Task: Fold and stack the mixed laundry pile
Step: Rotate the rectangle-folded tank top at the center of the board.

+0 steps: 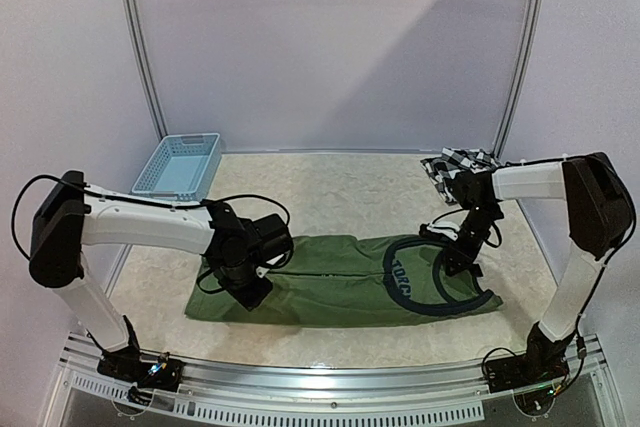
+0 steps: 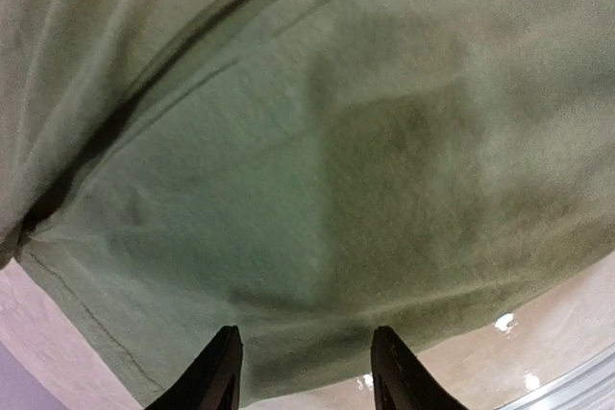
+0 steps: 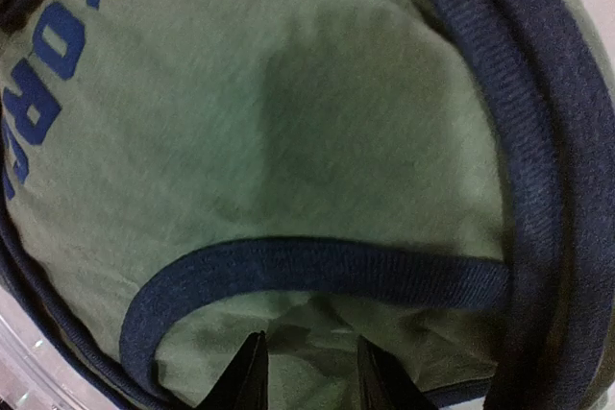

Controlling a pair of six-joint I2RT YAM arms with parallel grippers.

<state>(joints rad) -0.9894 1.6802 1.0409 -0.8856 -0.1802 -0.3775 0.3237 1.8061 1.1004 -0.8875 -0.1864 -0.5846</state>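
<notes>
Top external | olive-green shirt (image 1: 340, 282) spread flat along the tabletop's (image 1: 350, 197) near edge; checked shirt (image 1: 455, 165) bunched at the far right corner | left gripper (image 2: 306, 338) over the olive hem, jaws parted, nothing held | right gripper (image 3: 307, 343) at the navy trim, fingers narrowly apart; we cannot tell whether cloth is pinched

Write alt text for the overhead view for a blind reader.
An olive-green sleeveless shirt lies flat across a table, with the left pincer at its hem end and the right pincer at its navy-trimmed neck end. A black-and-white checked shirt lies crumpled at the far right, and a light blue basket sits far left.
</notes>
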